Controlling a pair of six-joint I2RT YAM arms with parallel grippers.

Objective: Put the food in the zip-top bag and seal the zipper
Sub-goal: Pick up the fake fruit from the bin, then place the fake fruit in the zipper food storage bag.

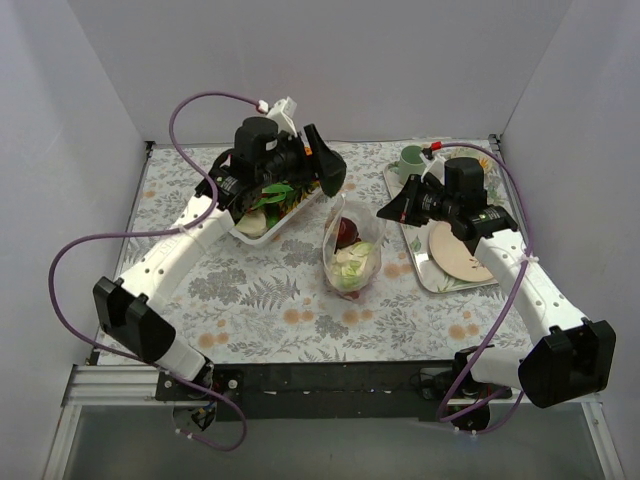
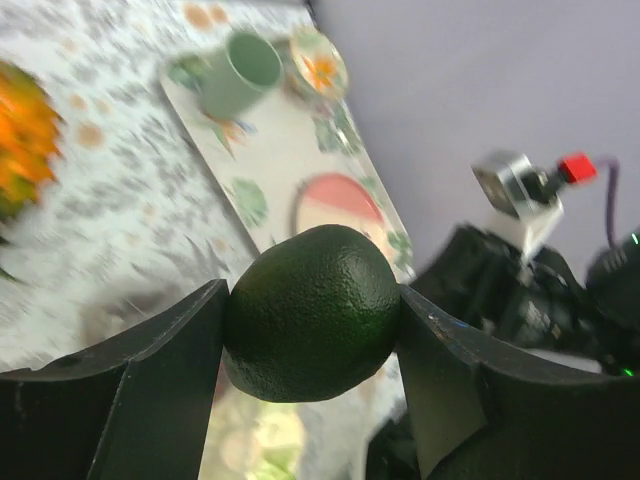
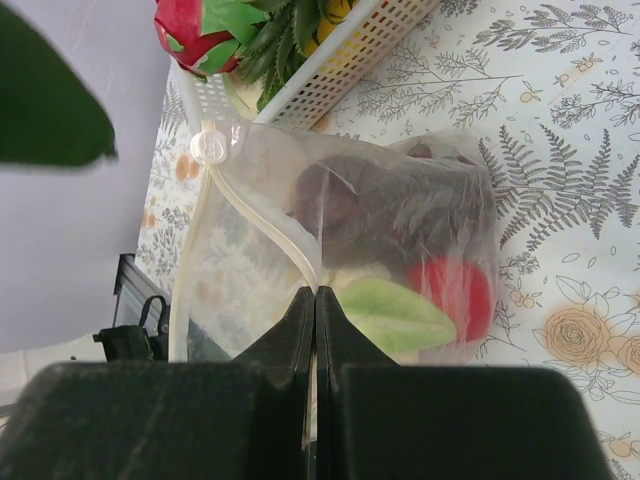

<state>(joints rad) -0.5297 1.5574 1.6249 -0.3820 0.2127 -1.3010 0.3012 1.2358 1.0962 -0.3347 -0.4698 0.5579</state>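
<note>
Pale grey walls (image 1: 400, 60) close in a bench (image 1: 260, 300) covered with a fern-and-flower cloth. Mid-bench we see the zip-top bag (image 1: 351, 250), a red fruit (image 3: 455, 292) inside. Our right pincer (image 3: 315, 305) is clamped tight on its zipper (image 3: 262, 222). Our left pincer (image 1: 328, 172), just beyond the bag, grips a dark green fruit (image 2: 310, 312).

The left arm (image 1: 175, 250) and right arm (image 1: 535, 285) are made up of white links capped by bulky black joint housings (image 1: 130, 315). A purple cable (image 1: 60, 290) is looped along each. Small holes are dotted along the left link. The left fingers (image 2: 150, 390) and right fingers (image 3: 290, 340) are finished in matte black, wedge-shaped. A red plug (image 2: 577, 167) is fitted beside the right wrist's pale camera block.
</note>
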